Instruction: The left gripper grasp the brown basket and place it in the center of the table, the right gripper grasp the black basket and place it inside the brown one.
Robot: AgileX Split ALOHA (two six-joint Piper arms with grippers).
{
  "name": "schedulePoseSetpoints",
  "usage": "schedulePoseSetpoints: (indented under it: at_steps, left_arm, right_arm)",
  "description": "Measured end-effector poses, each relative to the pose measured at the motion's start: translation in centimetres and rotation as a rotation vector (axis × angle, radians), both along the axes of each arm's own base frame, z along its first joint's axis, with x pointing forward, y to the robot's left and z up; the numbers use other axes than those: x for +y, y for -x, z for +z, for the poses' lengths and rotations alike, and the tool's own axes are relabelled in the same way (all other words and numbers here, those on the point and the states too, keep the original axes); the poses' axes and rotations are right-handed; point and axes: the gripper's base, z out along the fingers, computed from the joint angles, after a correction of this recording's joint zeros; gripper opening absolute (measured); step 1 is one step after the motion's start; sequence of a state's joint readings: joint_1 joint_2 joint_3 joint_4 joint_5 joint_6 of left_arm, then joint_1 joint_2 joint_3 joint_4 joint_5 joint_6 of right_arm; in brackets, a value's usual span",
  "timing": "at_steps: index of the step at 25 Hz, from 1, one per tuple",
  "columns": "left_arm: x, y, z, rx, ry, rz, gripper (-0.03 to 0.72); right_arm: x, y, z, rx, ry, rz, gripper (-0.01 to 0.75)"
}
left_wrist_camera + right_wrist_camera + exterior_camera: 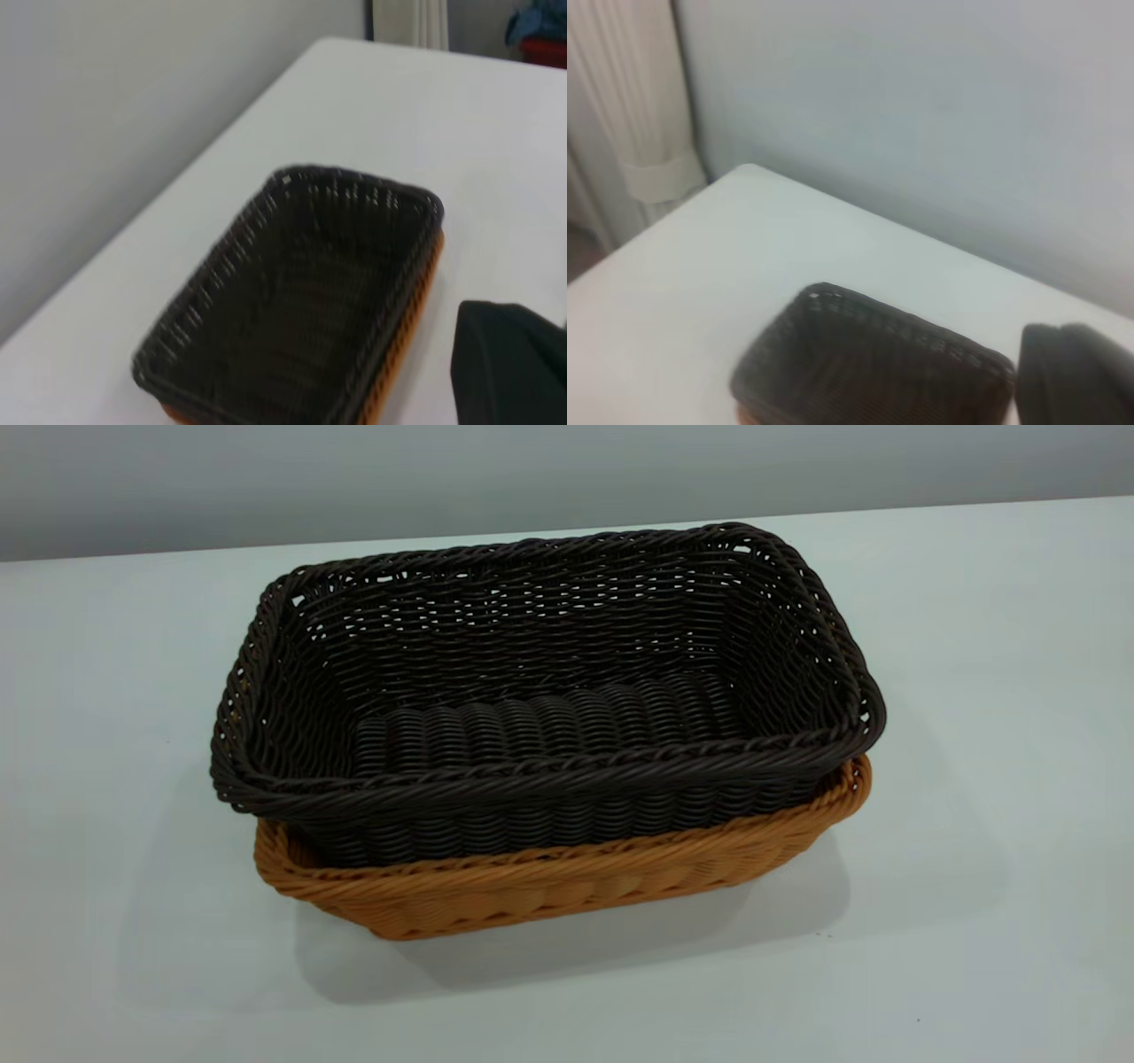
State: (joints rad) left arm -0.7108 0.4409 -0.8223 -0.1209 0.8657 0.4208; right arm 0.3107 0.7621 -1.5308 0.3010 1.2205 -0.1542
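Note:
The black basket (540,682) sits nested inside the brown basket (567,886) in the middle of the table (992,691). Only the brown basket's rim and lower wall show below the black one. No gripper shows in the exterior view. In the left wrist view the black basket (297,301) lies below with an orange edge of the brown basket (416,310) along one side; a black part of my left gripper (509,367) shows beside it, apart from it. In the right wrist view the black basket (868,367) shows with a black part of my right gripper (1076,376) next to it.
A grey wall (532,469) runs behind the table's far edge. A white curtain (629,115) hangs past a table corner in the right wrist view. Red and blue things (540,35) lie beyond the table in the left wrist view.

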Motion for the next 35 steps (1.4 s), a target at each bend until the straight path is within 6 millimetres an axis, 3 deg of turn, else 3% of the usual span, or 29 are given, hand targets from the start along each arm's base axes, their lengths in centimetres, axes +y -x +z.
schedulePoseSetpoints:
  at_steps: [6, 12, 16, 20, 28, 35]
  left_arm:
    - [0.0, -0.1, -1.8, 0.052, -0.010, 0.020, -0.001]
    - [0.0, -0.6, -4.5, 0.119, -0.097, 0.055, -0.001]
    - [0.0, -0.6, -6.1, 0.202, -0.127, 0.081, -0.001]
    - [0.1, -0.5, -7.7, 0.278, -0.174, 0.094, -0.001]
    - [0.3, 0.7, -8.8, 0.407, -0.181, 0.076, -0.001]
    - [1.7, 2.5, -10.6, 0.446, -0.174, 0.093, -0.001]
  right_arm:
    - [-2.0, 2.9, -5.2, 0.005, 0.055, -0.103, 0.003]
    - [-2.7, 3.7, -12.2, 0.013, 0.057, -0.152, 0.003]
    - [-3.0, 3.9, -17.5, 0.109, 0.078, -0.182, 0.003]
    - [-3.1, 4.4, -21.0, 0.137, 0.076, -0.188, 0.003]
    - [-3.5, 5.0, -24.5, 0.139, 0.083, -0.202, 0.003]
    - [-3.4, 4.7, -24.6, 0.112, 0.099, -0.196, 0.003]
